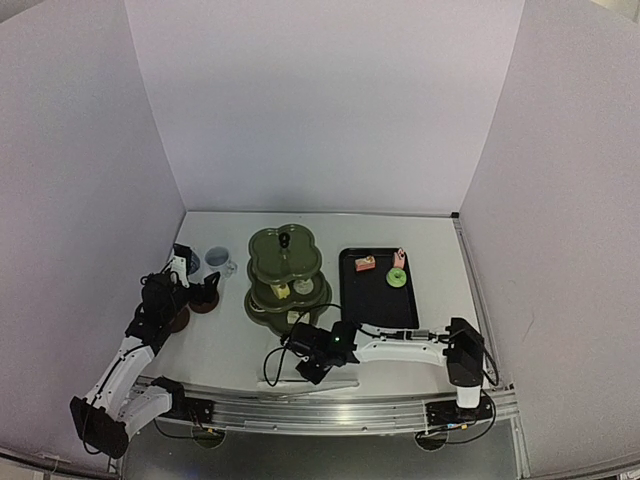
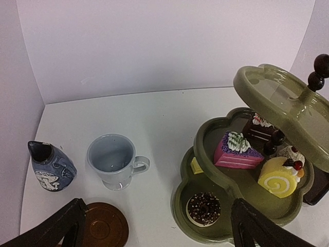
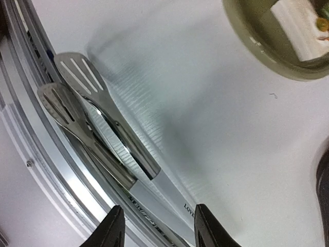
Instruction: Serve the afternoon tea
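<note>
The olive-green three-tier stand carries a pink slice, a yellow roll, a dark cake and a chocolate doughnut. A pale bluish cup stands upright on the table left of it. A brown coaster lies bare in front of the cup. My left gripper hovers open above the coaster and the stand's edge, holding nothing. My right gripper is low at the front edge, jaws apart on either side of the metal tongs' white handle.
A black tray right of the stand holds three small cakes, among them a green doughnut. A darker blue patterned vessel sits far left by the side wall. The tongs' blades lie spread along the aluminium rail. The stand's lowest tier is close by.
</note>
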You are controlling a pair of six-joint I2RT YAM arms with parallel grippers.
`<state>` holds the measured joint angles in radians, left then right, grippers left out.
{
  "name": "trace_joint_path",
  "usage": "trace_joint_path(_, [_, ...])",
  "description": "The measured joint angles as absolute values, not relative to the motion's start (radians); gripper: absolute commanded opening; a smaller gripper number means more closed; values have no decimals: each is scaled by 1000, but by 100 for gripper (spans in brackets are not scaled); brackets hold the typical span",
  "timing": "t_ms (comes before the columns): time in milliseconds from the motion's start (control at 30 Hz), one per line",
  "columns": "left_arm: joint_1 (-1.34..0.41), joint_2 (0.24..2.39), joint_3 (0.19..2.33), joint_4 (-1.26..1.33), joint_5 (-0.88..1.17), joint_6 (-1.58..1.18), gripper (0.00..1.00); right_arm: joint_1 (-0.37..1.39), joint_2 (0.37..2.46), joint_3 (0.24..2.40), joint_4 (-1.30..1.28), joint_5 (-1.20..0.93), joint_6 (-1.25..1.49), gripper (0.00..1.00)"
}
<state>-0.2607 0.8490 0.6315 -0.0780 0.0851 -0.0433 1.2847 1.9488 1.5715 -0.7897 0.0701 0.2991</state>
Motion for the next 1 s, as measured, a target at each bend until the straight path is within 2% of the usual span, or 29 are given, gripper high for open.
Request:
trace_joint_path(267, [-261,843,632,-78,103,-30,98,1273,2094,1572,-774,18,157,43])
trace_joint_path(533, [-261,829,631,-78,104,-26,98,1272,2102,1566,-768,-35,136,37])
trace_joint_path(600, [-261,829,631,-78,104,-26,98,1272,2107,1556,-765,-38,136,32])
trace_joint_path(700, [-261,831,631,-78,105,-26,98,1272,2113,1543,-764,-38,137,13])
trace_joint_path(800, [-261,832,631,-78,106,-26,96,1272,2115,1536,-764,-36,139,4])
trace_joint_path(867, [-261,832,631,-78,112,-24,95,1272,2116,1536,-762,-20,135,0])
trace_joint_path(1000, [-261,827,631,-79,150,-20,94,1268,2117,1536,-758,4,120,0])
